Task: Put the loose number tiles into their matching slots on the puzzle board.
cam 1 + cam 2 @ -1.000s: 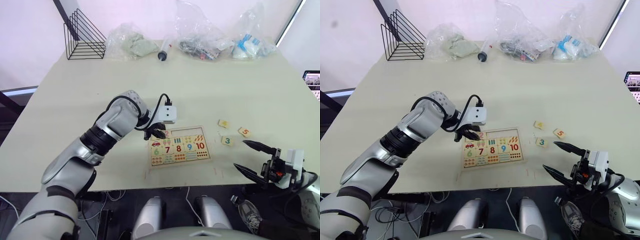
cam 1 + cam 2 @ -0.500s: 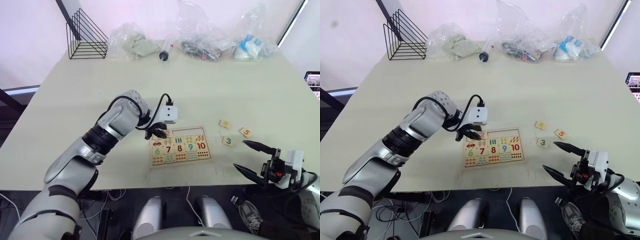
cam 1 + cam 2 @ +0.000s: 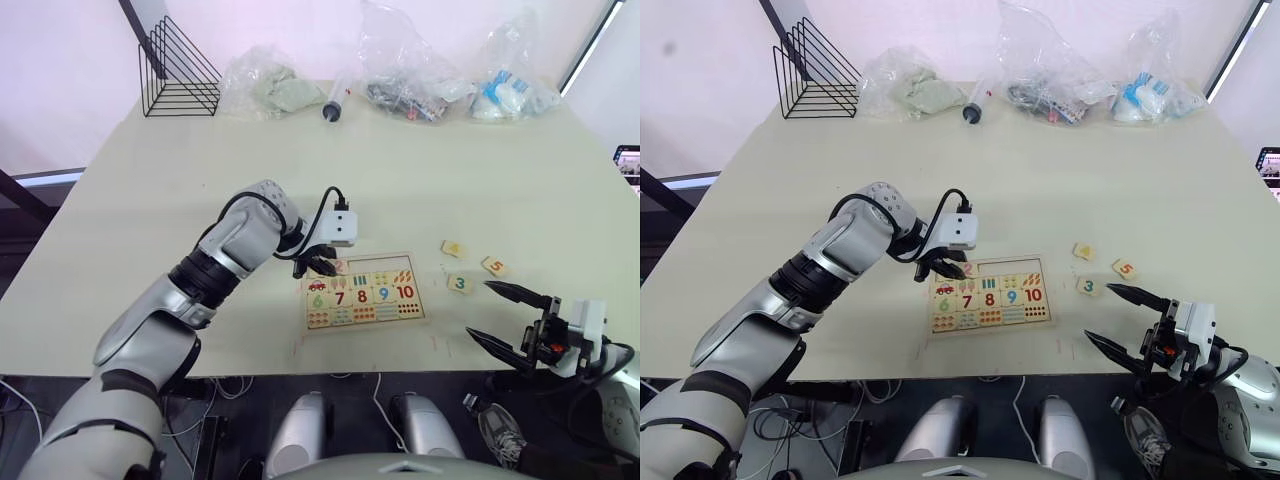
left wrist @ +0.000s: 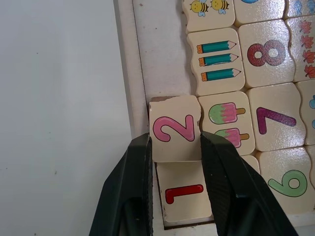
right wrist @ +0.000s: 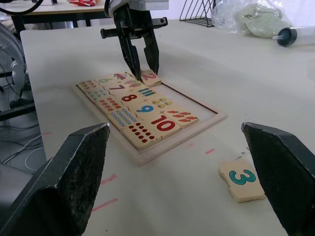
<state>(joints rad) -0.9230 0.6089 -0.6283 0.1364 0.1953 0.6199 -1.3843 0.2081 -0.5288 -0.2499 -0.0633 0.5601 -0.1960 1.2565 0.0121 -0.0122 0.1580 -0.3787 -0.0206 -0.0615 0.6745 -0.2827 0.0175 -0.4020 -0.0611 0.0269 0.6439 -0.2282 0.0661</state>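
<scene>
Little had shifted since a second earlier: our left gripper [image 4: 174,147] remained over the puzzle board [image 3: 365,290], fingers closed on the "2" tile [image 4: 174,129]. That tile, pale wood with a pink digit, sat tilted over the "1" tile [image 4: 184,196], partly in its slot [image 4: 165,61]. We judged it needed sliding forward and pressing flat. Our right gripper [image 3: 510,318] hung wide open near the loose "3" tile [image 3: 459,283].
</scene>
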